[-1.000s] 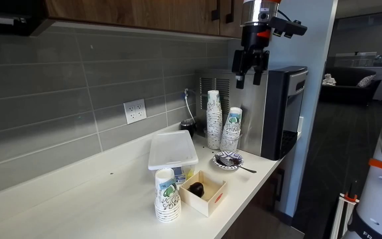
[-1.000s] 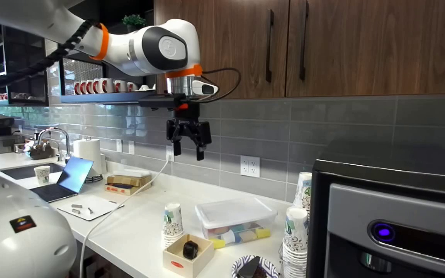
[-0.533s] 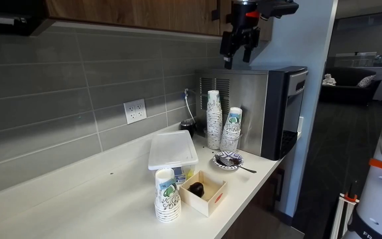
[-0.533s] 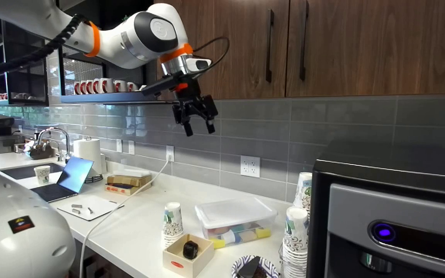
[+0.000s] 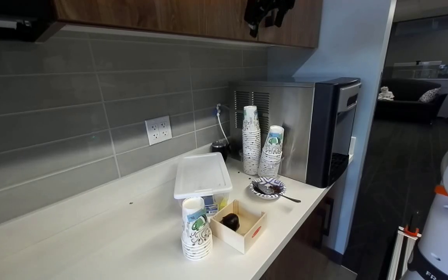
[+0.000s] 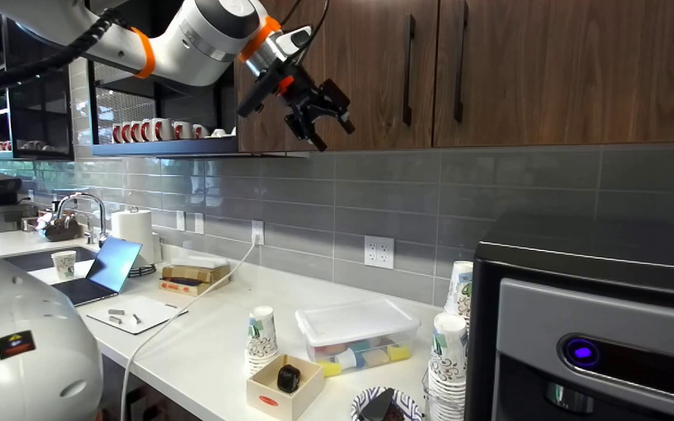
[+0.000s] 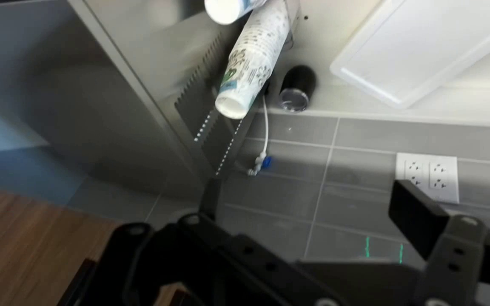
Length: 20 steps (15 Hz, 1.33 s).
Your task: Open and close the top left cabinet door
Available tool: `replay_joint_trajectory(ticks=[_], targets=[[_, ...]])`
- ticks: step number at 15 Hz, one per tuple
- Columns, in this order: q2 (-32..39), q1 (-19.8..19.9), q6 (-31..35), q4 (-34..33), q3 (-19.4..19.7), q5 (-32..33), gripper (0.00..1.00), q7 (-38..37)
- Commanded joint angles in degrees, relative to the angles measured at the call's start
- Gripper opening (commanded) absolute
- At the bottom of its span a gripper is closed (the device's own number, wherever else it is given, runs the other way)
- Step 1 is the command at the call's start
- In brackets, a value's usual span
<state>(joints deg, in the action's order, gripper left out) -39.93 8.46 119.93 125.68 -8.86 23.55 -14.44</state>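
Note:
The top left cabinet door (image 6: 372, 70) is flat brown wood and stands shut in an exterior view; it also shows along the top of an exterior view (image 5: 169, 17). Its dark vertical bar handle (image 6: 408, 70) is near its right edge, beside the seam with the matching right door (image 6: 547, 70). My gripper (image 6: 333, 134) is open and empty, tilted, in front of the door's lower part and left of the handle. In an exterior view the gripper (image 5: 266, 27) partly covers the handle area. In the wrist view the jaws (image 7: 309, 195) stand wide apart, with only tile wall between them.
An open shelf with mugs (image 6: 161, 130) adjoins the cabinet's left side. Below stand an ice machine (image 6: 547, 316), cup stacks (image 5: 251, 144), a lidded plastic bin (image 5: 202, 175), a wooden box (image 5: 243, 233) and a patterned bowl (image 5: 267, 196) on the counter (image 5: 130, 241).
My gripper has risen from in front of the tile wall to the door's lower part. It has moved right in an exterior view and tilted. It stays open; the door has not moved.

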Motion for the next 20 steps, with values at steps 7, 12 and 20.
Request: replay_joint_trajectory(ticks=[7, 12, 20], targets=[[5.5, 6.9, 12.0, -8.7, -0.9, 11.9, 1.00, -6.5], [8.1, 10.2, 18.1, -11.2, -1.3, 18.3, 1.00, -12.8], [12.2, 11.9, 21.2, -14.0, -1.0, 28.2, 1.00, -25.4]])
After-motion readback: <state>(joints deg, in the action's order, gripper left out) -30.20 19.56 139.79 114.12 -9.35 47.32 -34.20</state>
